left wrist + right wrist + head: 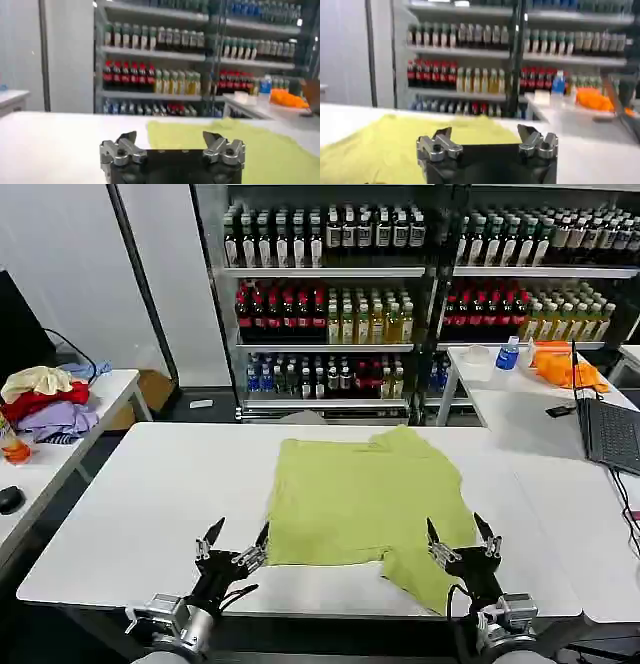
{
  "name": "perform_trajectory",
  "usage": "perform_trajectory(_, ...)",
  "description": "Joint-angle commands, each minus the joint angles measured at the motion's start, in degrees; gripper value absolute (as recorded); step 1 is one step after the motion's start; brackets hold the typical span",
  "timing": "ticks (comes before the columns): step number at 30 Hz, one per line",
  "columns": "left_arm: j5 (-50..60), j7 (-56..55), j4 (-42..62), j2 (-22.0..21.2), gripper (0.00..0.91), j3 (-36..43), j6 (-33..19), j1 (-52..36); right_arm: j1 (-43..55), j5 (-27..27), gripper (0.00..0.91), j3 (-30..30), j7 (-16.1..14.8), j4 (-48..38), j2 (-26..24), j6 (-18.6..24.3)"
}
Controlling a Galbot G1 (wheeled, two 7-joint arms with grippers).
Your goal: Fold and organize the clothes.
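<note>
T-shirt: a plain lime-green short-sleeved cotton T-shirt [365, 504] lies spread on the white counter [150, 504], roughly at its middle and a little toward the robot's right. The cloth is not quite flat; one flap trails toward the counter's near edge on the right side, and the far edge is rumpled.

Left gripper: the black left gripper with silver fingertips [236, 542] hovers above the near edge of the counter, just beside the shirt's near left corner. Its fingers are spread wide apart with nothing between them. From the left wrist view the gripper [171, 141] points across the bare counter top with the green cloth [250, 145] ahead of it and off to one side.

Right gripper: the matching black right gripper [462, 536] is at the near edge too, by the trailing flap on the shirt's right side. Its fingers are likewise splayed open and empty. In the right wrist view the gripper [486, 136] looks out over the yellow-green fabric [395, 145].

Counter: white, smooth, a second white counter [520, 409] butts against it on the right, carrying an open dark laptop [608, 434].

Backdrop: tall shelves of bottled drinks [330, 314] behind the counter.

Side table: a pile of cream, red and lavender garments [42, 404] on a white counter off to the left.
</note>
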Motion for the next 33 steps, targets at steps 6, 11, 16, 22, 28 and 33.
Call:
perform_trajectory(6,-4.9,-3.9,4.0,6.3,0.907,6.3,13.7,-6.0,-2.3,4.2,0.907,-0.7,2.7,-0.3,-2.1,-7.8)
perform_trajectory(11,-4.7,-4.4,7.0,5.5,0.907,7.8,13.7,-8.1,-2.0,3.5,0.907,-2.0,2.5,-0.8,-0.8,-8.0)
perform_trajectory(16,-4.7,-5.4,9.5,5.0,0.907,8.7,13.7,-10.5,-1.9,1.6,0.907,-3.8,2.1,-2.3,-0.1,-8.0)
perform_trajectory(22,-4.4,-5.7,11.0,4.3,0.907,9.4,13.6,-11.8,-2.3,1.6,0.907,-5.8,3.0,-3.1,0.9,-8.0)
perform_trajectory(28,-3.7,-6.5,11.3,3.6,0.111,10.0,13.6,-11.5,-3.2,0.9,0.302,-6.9,4.1,-2.6,1.4,-8.0)
perform_trajectory(33,-3.7,-6.5,11.1,3.7,0.081,9.9,13.1,-10.8,-4.5,0.9,0.000,-7.4,4.6,-2.1,1.5,-7.6)
